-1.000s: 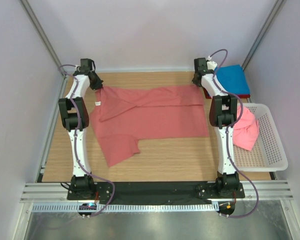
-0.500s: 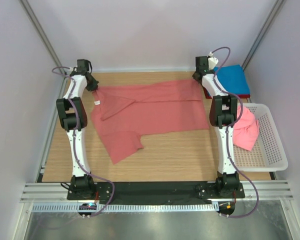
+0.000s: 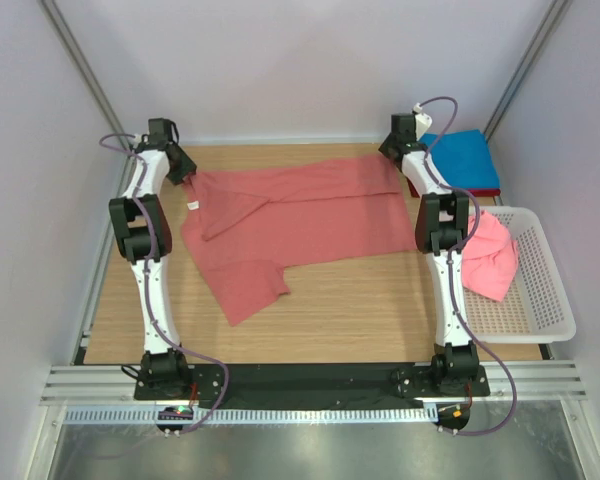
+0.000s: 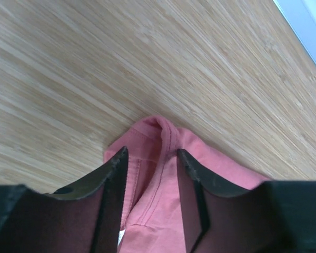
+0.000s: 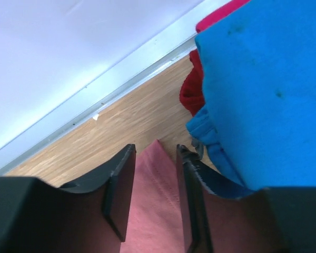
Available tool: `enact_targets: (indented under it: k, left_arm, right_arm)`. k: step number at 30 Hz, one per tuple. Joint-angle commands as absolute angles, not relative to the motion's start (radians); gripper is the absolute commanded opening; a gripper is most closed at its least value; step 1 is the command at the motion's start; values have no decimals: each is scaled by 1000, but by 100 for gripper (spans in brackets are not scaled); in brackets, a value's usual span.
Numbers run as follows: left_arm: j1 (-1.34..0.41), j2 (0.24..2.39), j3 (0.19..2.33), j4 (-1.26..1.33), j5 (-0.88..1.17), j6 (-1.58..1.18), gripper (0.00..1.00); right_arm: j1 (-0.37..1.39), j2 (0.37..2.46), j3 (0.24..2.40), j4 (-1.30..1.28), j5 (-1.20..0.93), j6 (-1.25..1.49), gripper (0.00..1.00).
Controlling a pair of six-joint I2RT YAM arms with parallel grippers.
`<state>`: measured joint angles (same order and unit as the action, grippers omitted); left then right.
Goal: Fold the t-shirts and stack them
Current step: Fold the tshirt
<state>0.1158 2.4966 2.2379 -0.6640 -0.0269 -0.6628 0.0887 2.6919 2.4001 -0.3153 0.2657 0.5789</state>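
Note:
A salmon-pink t-shirt (image 3: 300, 215) lies spread on the wooden table, its far side folded over toward the near side, with one sleeve pointing toward the near left. My left gripper (image 3: 187, 172) sits at the shirt's far left corner. In the left wrist view that gripper (image 4: 151, 158) is open, and the shirt's seamed corner (image 4: 163, 132) lies loose between the fingers. My right gripper (image 3: 393, 158) is at the far right corner. It too is open (image 5: 155, 153), with the shirt's pointed corner (image 5: 152, 190) lying flat between its fingers.
A folded blue t-shirt (image 3: 465, 160) rests on a red one (image 5: 192, 92) at the far right, close beside my right fingers. A white basket (image 3: 540, 290) on the right holds a crumpled pink garment (image 3: 490, 260). Walls enclose the table's far and side edges.
Both grippers carried the shirt's far corners a little farther back, then opened and let them go. The shirt now lies flatter on the table.

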Motion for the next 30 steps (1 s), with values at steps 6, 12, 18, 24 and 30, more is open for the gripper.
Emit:
enact_targets:
  k: [6, 12, 18, 24, 30]
  left_arm:
    - [104, 2307, 2283, -892, -236, -649, 49]
    - [23, 2172, 2064, -973, -255, -598, 48]
    - [-67, 1935, 1720, -899, -114, -670, 48]
    - [-137, 1842, 1461, -802, 53, -770, 45]
    - [-135, 1946, 1473, -920, -38, -787, 43]
  right_arm:
    - [92, 2438, 2284, -466, 288, 594, 47]
    - [127, 2268, 2110, -621, 311, 597, 44]
    - [169, 2129, 1829, -638, 287, 615, 40]
    - [224, 2031, 1599, -615, 272, 621, 39]
    - [225, 1962, 1426, -588, 293, 624, 37]
